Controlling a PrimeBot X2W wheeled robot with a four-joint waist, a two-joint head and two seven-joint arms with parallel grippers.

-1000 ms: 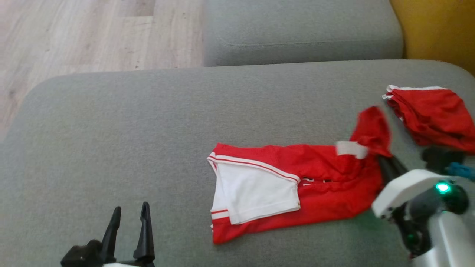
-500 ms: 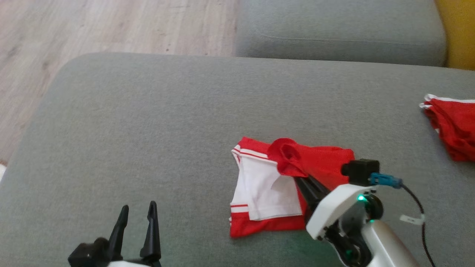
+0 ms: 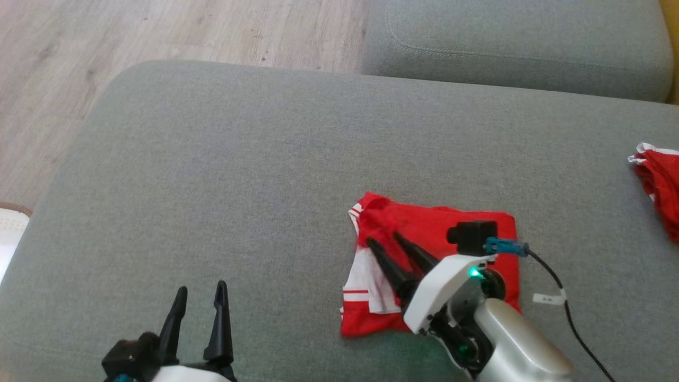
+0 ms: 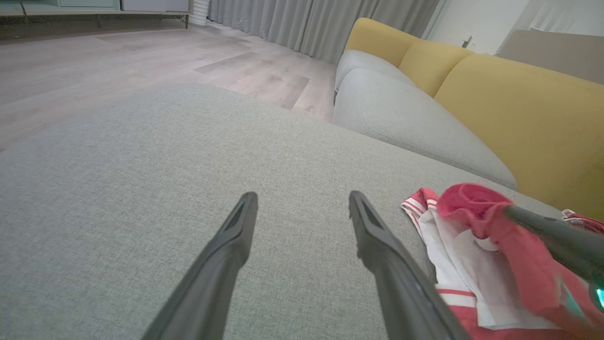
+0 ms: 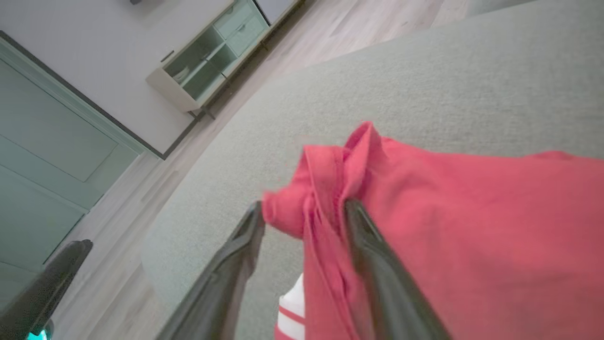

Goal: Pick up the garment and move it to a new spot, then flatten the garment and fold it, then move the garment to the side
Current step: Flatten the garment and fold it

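Right tool hung with fingers parted, cloth lying loose between them, over the red garment, which lay doubled on the near right of the grey cushion. Left tool gaped empty. Folding looked nearly done; moving it aside remained.

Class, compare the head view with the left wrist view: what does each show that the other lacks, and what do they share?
Head view, not left wrist view: the white tag on the cable trailing from the right arm. Left wrist view, not head view: grey curtains beyond the wooden floor. Both: the red-and-white garment lying on the grey cushion, the open left gripper, and the right gripper over the garment.
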